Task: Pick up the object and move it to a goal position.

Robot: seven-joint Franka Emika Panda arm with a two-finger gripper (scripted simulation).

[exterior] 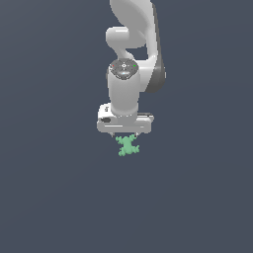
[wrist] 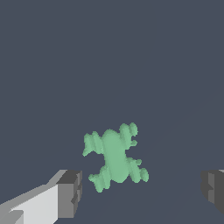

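The object (exterior: 128,145) is a small mint-green knobbly piece with several rounded protrusions, lying on the dark grey surface. In the wrist view the object (wrist: 114,156) sits between and a little beyond the two dark fingertips (wrist: 70,192), touching neither. My white gripper (exterior: 124,133) hangs directly above the object, its fingers wide apart and empty. In the exterior view the fingers are mostly hidden behind the white hand.
The white arm (exterior: 129,54) rises behind the gripper toward the top of the exterior view. The plain dark grey surface (exterior: 49,188) extends all around the object. No goal marker shows.
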